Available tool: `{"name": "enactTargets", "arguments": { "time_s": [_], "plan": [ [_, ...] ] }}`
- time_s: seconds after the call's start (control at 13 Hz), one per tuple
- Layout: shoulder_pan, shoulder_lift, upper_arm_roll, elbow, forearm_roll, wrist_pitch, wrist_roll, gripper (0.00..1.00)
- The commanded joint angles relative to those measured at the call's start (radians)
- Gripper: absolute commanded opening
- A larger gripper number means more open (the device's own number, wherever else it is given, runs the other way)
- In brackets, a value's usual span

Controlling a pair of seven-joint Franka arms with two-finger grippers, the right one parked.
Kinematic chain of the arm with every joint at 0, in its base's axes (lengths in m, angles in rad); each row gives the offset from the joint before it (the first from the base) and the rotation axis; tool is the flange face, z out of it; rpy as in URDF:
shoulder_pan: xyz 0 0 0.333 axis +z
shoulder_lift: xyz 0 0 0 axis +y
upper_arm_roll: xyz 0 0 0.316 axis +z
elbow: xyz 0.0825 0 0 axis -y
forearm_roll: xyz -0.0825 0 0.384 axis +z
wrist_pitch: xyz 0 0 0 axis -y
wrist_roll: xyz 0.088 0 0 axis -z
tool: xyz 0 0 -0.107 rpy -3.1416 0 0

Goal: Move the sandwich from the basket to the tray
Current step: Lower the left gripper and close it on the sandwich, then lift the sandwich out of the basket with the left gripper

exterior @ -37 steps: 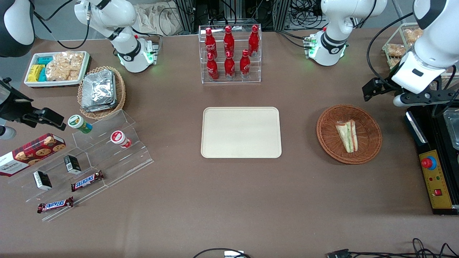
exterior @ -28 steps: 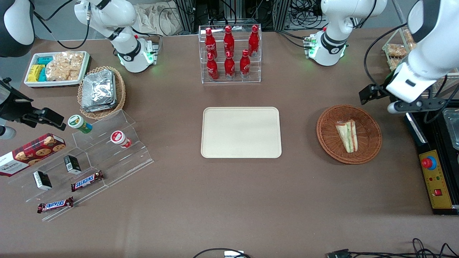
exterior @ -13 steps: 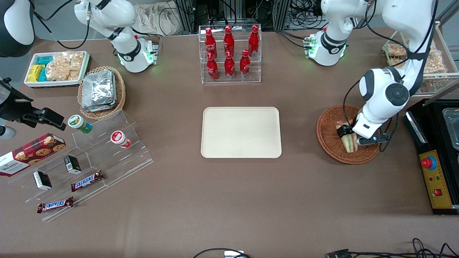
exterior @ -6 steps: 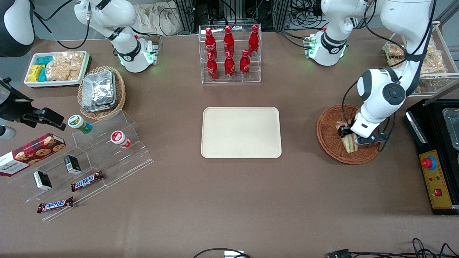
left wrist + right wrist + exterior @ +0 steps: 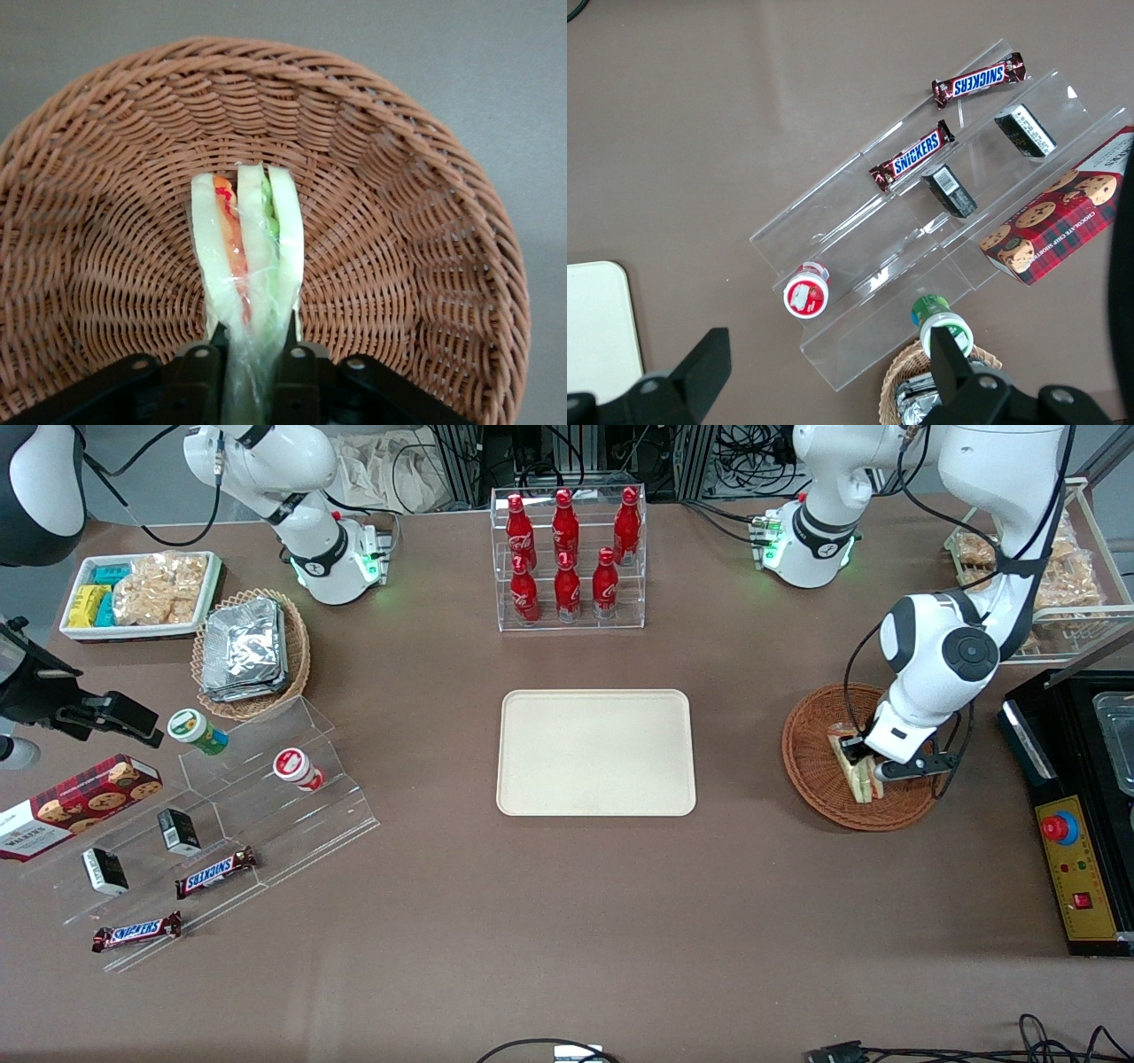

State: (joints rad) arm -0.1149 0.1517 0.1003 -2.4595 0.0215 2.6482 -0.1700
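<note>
The sandwich point(image 5: 856, 776), a pale wedge with green and red filling in clear wrap, stands on edge inside the reddish-brown wicker basket point(image 5: 808, 746). My gripper point(image 5: 865, 759) is down in the basket, shut on the sandwich's wide wrapped end. In the left wrist view the black fingers point(image 5: 205, 363) press both sides of the sandwich point(image 5: 248, 235), whose tip points toward the basket wall point(image 5: 399, 221). The cream tray point(image 5: 595, 752) lies flat at the table's middle, beside the basket toward the parked arm's end, with nothing on it. A corner of the tray point(image 5: 598, 328) shows in the right wrist view.
A clear rack of red bottles point(image 5: 567, 558) stands farther from the front camera than the tray. A black control box point(image 5: 1076, 850) and a wire rack of snack bags point(image 5: 1054, 576) flank the basket. A tan basket of foil packets point(image 5: 251, 651) and an acrylic step display point(image 5: 257, 806) sit toward the parked arm's end.
My arm swung in from the working arm's end, came down into the basket and closed on the sandwich. In the last half second the sandwich tipped up slightly in the grip.
</note>
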Motion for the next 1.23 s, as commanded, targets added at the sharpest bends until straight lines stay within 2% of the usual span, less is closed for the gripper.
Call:
{"name": "enactTargets", "arguments": {
  "time_s": [0.0, 0.23, 0.54, 0.77, 0.92, 1.15],
  "plan": [
    [-0.002, -0.186, -0.002, -0.001, -0.009, -0.225, 0.007, 0.0],
    [-0.009, -0.325, -0.008, 0.156, -0.008, -0.578, 0.009, 0.0],
    [-0.023, -0.252, -0.03, 0.618, 0.0, -1.049, 0.004, 0.0],
    [-0.032, -0.209, -0.095, 0.782, -0.003, -1.154, -0.008, 0.0],
    [-0.032, -0.178, -0.199, 0.832, 0.0, -1.166, -0.069, 0.0],
    [-0.032, -0.077, -0.464, 0.919, 0.006, -1.168, -0.387, 0.0]
  ]
}}
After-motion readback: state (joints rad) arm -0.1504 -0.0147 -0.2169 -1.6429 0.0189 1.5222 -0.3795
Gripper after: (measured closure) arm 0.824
